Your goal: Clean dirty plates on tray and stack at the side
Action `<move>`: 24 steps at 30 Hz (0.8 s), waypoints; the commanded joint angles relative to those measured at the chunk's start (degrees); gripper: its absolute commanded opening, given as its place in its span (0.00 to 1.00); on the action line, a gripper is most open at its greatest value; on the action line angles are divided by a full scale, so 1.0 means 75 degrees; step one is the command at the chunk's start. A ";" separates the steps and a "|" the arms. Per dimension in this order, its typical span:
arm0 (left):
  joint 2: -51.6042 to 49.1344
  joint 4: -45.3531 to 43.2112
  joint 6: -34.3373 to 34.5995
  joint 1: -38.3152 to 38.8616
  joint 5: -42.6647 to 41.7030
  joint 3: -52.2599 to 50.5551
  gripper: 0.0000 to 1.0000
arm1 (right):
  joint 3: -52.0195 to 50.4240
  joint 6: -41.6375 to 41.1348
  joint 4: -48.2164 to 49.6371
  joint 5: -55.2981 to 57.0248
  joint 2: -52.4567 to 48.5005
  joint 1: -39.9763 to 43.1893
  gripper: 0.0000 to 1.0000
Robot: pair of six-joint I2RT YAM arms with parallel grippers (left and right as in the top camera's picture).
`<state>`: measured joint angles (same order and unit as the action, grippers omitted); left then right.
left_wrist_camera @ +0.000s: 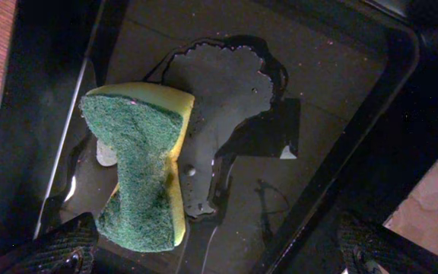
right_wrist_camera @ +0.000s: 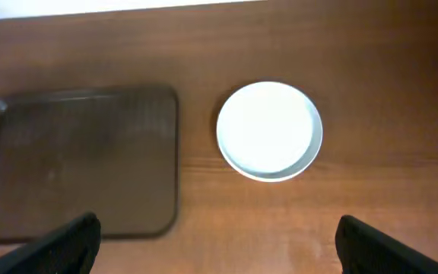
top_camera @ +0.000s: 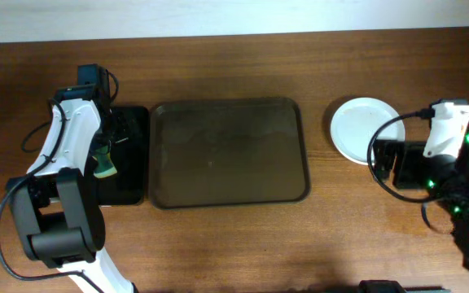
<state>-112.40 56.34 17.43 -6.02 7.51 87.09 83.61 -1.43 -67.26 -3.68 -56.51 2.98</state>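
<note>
The large brown tray (top_camera: 229, 153) lies in the middle of the table with nothing on it; its right part shows in the right wrist view (right_wrist_camera: 82, 160). The white plates (top_camera: 363, 129) sit in one stack on the wood to the right of the tray, and the top plate (right_wrist_camera: 269, 129) looks clean. My right gripper (top_camera: 381, 163) is open and empty, held above the table just right of the stack (right_wrist_camera: 219, 247). My left gripper (top_camera: 111, 146) is open wide over the small black tray (left_wrist_camera: 341, 91). A green and yellow sponge (left_wrist_camera: 139, 171) lies loose there, beside my left finger.
The small black tray (top_camera: 133, 122) stands against the brown tray's left side and holds a puddle of water (left_wrist_camera: 226, 91) under the sponge. Bare wooden table runs along the front and back edges. The arm bases stand at the far left and far right.
</note>
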 commanded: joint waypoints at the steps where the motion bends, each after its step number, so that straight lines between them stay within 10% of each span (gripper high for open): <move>1: 0.0102 0.0009 -0.0012 -0.0020 -0.0026 -0.0009 0.99 | -0.1830 0.0076 0.1623 -0.0294 0.0994 -0.0052 0.98; 14: 0.0102 0.0009 -0.0012 -0.0020 -0.0026 -0.0006 0.99 | -0.9655 0.0076 0.8373 -0.0367 0.6018 -0.1049 0.99; 24: 0.0102 0.0009 -0.0012 -0.0020 -0.0026 -0.0006 0.99 | -1.1106 0.0076 0.8550 -0.0571 0.7455 -0.1046 0.99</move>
<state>-112.40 56.34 17.43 -6.02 7.51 87.09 2.48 -1.19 -2.24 -7.18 -2.46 -4.34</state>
